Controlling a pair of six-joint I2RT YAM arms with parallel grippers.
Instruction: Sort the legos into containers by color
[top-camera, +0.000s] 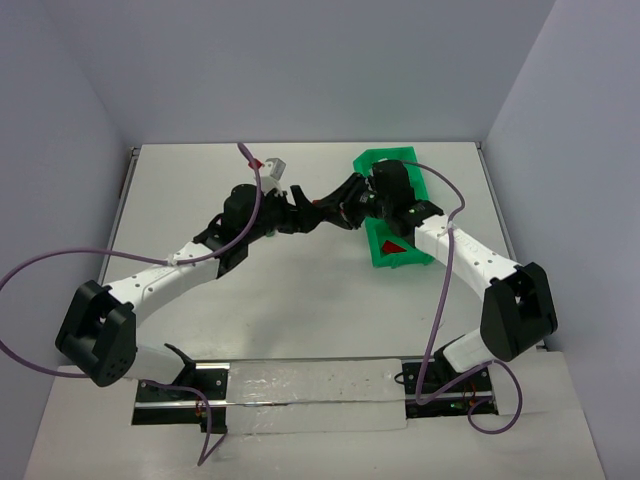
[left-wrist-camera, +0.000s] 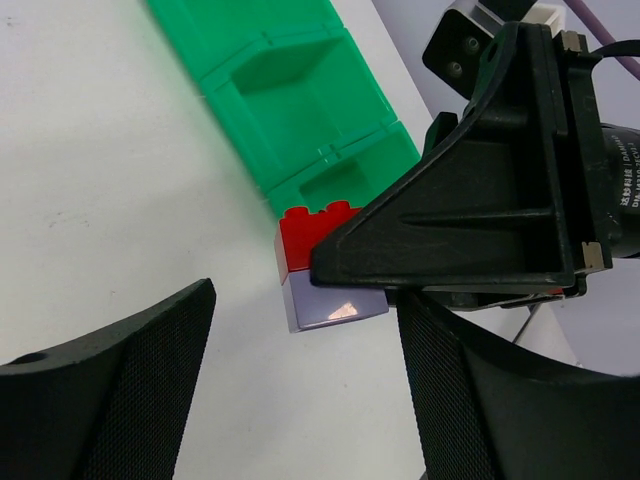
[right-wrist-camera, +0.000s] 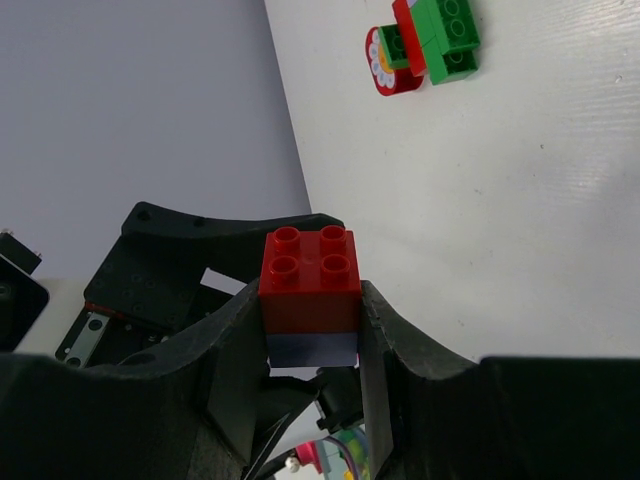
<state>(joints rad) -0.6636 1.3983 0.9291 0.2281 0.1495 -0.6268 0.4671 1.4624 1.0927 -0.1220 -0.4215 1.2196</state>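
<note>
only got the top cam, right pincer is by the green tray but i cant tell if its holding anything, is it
Observer: Yes. The right wrist view shows the right pincer clamped on a red brick that sits on top of a purple brick.
Operator: and the left one, is it gripping that stack too
Observer: No. In the left wrist view the left pincer stands open. The stack shows in the gap ahead of its fingers, and neither finger touches it.
</note>
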